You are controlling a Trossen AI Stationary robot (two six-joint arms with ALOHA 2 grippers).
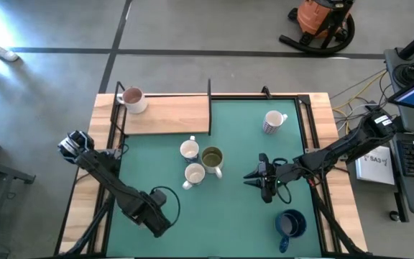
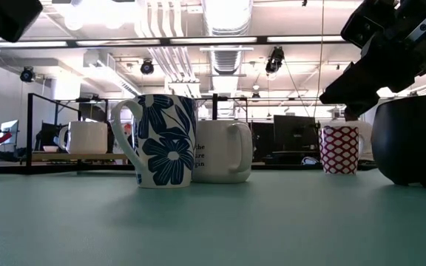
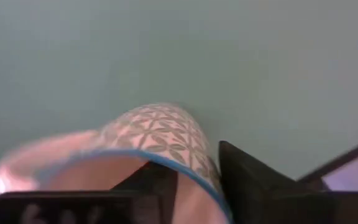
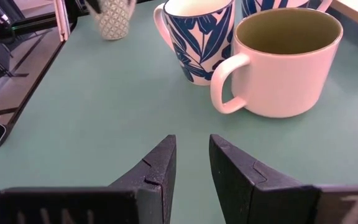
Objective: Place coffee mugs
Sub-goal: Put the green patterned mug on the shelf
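My left gripper (image 1: pixel 158 214) points down near the table's near left corner, over a mug with a grey lattice pattern and a blue rim (image 3: pixel 160 134). The same mug stands on the green table top in the right wrist view (image 4: pixel 113 20). The arm hides it in the high view. My right gripper (image 4: pixel 191 162) waits open and low at mid table, aimed at a cream mug with an olive-green inside (image 4: pixel 284 62). Two blue-flowered mugs (image 1: pixel 189 149) (image 1: pixel 195 174) stand beside that one. My left gripper comes from above, pointing down, and has the lattice mug's wall at the rim (image 3: pixel 194 171) between its fingers. One finger (image 3: pixel 151 183) is inside the mug and the other (image 3: pixel 247 177) is outside. The mug stands upright with its base on the table.
A pink-lined white mug (image 1: pixel 133 99) sits on the wooden shelf (image 1: pixel 171 115) at the far left. A red-lattice mug (image 1: pixel 273 121) stands far right, and a dark blue mug (image 1: pixel 290 224) near right. Black rails run along the table's edges.
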